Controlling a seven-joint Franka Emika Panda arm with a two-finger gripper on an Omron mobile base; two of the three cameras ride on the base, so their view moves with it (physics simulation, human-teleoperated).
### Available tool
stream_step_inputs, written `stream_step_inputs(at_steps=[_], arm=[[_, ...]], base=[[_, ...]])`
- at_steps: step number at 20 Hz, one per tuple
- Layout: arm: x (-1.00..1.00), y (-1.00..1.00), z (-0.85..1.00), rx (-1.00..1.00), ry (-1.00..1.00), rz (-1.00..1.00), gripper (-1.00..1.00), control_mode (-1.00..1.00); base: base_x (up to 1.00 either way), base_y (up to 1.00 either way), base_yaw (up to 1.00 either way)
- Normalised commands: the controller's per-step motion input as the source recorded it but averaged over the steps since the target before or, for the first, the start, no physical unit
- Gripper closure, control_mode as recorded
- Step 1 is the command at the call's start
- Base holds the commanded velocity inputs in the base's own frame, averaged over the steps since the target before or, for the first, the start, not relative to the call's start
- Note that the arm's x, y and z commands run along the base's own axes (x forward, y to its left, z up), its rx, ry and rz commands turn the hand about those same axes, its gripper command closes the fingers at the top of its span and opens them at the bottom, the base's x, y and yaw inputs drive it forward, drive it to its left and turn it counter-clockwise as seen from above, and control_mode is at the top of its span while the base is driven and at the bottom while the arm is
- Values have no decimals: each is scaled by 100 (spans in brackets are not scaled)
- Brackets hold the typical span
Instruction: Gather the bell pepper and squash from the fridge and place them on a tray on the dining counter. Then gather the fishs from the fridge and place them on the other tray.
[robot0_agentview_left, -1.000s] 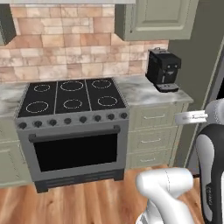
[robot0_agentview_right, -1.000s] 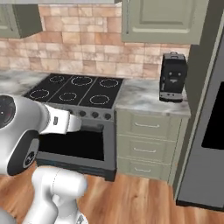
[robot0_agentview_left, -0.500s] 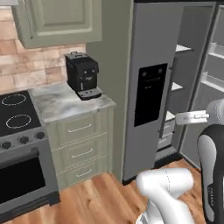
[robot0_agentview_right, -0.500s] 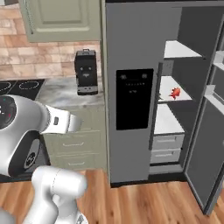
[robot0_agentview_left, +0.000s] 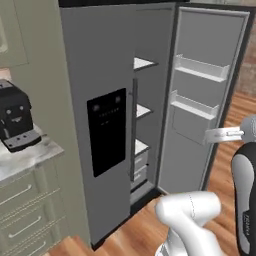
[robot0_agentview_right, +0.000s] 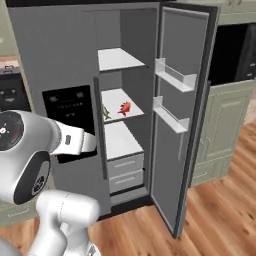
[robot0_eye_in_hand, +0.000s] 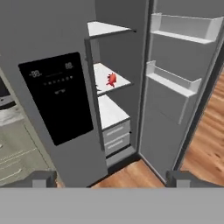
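Swinging right with the base, both base cameras are now facing the fridge (robot0_agentview_left: 100, 125) instead of the stove and coffee machine you were looking at a second ago, so nothing in the kitchen itself is shifting.

Left base view: you're seeing the dispenser panel (robot0_agentview_left: 106, 131) on the closed door, the right door (robot0_agentview_left: 205, 90) standing wide open, and shelf edges behind the closed door's edge. The shelves' contents are hidden from here.

Right base view: a reddish thing (robot0_agentview_right: 124, 107) is lying on the middle shelf (robot0_agentview_right: 120, 102), with a small greenish item (robot0_agentview_right: 106, 113) just beside it toward the closed door. The arm's forearm (robot0_agentview_right: 70, 141) is crossing in front of the dispenser door, well apart from the shelf.

Hand view: the gripper (robot0_eye_in_hand: 112, 178) is standing wide open with nothing between the fingertips (robot0_eye_in_hand: 43, 178), well short of the fridge. The reddish thing (robot0_eye_in_hand: 112, 79) is sitting near the shelf's front edge. It's looking elongated and probably a fish rather than the pepper, though it's too small to be sure. Its long axis is running roughly front to back on the shelf, slightly slanted; which end is the head you can't tell.

Risks: you're reaching between the closed door's edge and the open door, so a wide swing could be clipping either. Grabbing the fish first would be breaking the vegetable-first order. A pinch along its long axis is likely slipping; close across it.
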Motion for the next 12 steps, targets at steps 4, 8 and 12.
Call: stream_step_inputs(at_steps=[4, 8, 12], arm=[[0, 0, 0, 0, 0, 0, -100, 100], [0, 0, 0, 0, 0, 0, -100, 100], [0, 0, 0, 0, 0, 0, -100, 100]], base=[[100, 50, -17], [100, -28, 0], [79, -95, 15]])
